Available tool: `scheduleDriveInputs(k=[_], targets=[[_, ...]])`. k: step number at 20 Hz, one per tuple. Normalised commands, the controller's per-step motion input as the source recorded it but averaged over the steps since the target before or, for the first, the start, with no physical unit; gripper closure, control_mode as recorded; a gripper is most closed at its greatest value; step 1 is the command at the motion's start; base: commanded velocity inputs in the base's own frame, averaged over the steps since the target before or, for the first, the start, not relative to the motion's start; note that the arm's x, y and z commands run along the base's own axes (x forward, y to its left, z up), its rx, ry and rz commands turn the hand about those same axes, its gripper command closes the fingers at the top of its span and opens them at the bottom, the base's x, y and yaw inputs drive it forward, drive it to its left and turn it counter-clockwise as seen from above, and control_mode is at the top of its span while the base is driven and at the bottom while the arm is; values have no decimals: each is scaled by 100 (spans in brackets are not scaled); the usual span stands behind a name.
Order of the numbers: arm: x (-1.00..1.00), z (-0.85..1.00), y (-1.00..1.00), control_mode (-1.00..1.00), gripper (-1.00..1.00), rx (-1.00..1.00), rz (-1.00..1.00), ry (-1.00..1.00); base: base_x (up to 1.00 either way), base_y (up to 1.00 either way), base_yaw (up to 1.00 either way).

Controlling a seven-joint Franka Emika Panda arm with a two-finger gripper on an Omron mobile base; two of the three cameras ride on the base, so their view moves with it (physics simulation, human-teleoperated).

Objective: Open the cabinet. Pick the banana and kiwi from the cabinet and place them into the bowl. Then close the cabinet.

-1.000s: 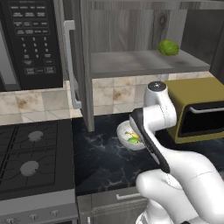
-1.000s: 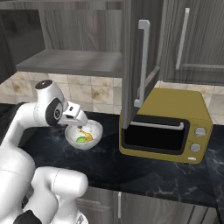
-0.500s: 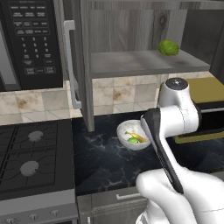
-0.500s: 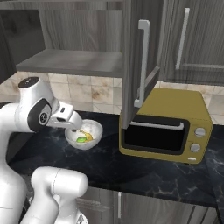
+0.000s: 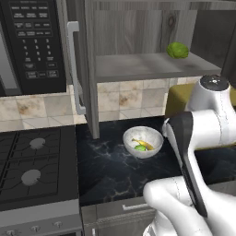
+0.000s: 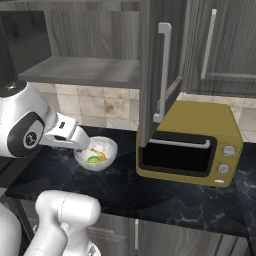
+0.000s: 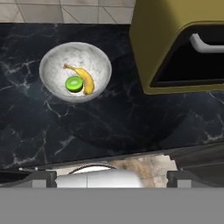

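Banana (image 7: 85, 78) and kiwi (image 7: 74, 84) lay in bowl (image 7: 51, 69), upper left of hand view. Claw wide, empty. Cabinet (image 5: 85, 78) doors open; closing left.

One white bowl (image 7: 75, 72) on a dark counter (image 7: 113, 127), holding two fruits: one banana (image 7: 85, 80) and one kiwi (image 7: 74, 84). One green round vegetable (image 5: 177, 50) sits on the single shelf (image 5: 147, 66) of one cabinet (image 6: 150, 70), which has two open doors, each with one bar handle. One microwave (image 5: 32, 46), one yellow oven (image 6: 187, 142), and one stove (image 5: 32, 161) with two visible burners.
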Motion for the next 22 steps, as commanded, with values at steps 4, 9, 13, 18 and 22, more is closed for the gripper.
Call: scheduleDriveInputs(k=[4, 9, 13, 18, 22], targets=[[-23, 43, -17, -100, -100, 0, 0, 0, 0, 0, 0], [-31, 38, -18, -100, -100, 0, 0, 0, 0, 0, 0], [-39, 31, -11, -100, -100, 0, 0, 0, 0, 0, 0], [-44, 22, -5, -100, -100, 0, 0, -2, 0, 0, 0], [-42, 23, -7, -100, -100, 0, 0, -5, 0, 0, 0]])
